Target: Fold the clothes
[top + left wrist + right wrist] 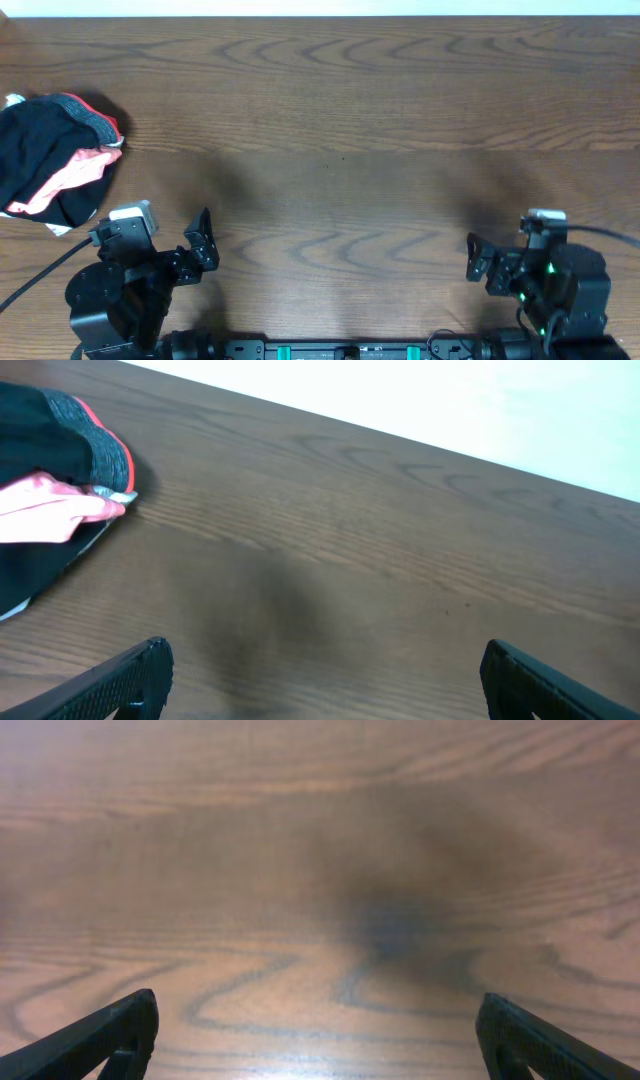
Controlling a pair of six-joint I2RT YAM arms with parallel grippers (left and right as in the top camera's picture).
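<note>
Dark wood-grain counter [380,120] under a pale strip of wall at 12 o'clock.

**Pincers.** The left pincer [207,243] sits at 7 o'clock and the right pincer [474,258] at 5 o'clock. Both are well above the counter by the near edge, jaws spread wide and holding nothing. In each wrist view only bare wood lies between the fingertips. The wide spread suits a first approach to soft cloth, and the pulled-back pose leaves the middle of the counter free for spreading.

**Cloth.** The leggings [40,150] lie at 9 to 10 o'clock, hard against the left edge. They are bunched into a dark heap, with the grey, coral-edged waistband [100,122] turned toward the centre. They are near the left pincer and well apart from the right.

**Pink cloth.** A pale pink shape resting on the heap reads in the left wrist view as a piece of pink cloth, close to the waistband. It is lying still as part of the heap.

**Stage.** Folding has not begun. The heap must first be drawn toward the centre and laid flat, most likely by the left arm, since it is nearer.
</note>
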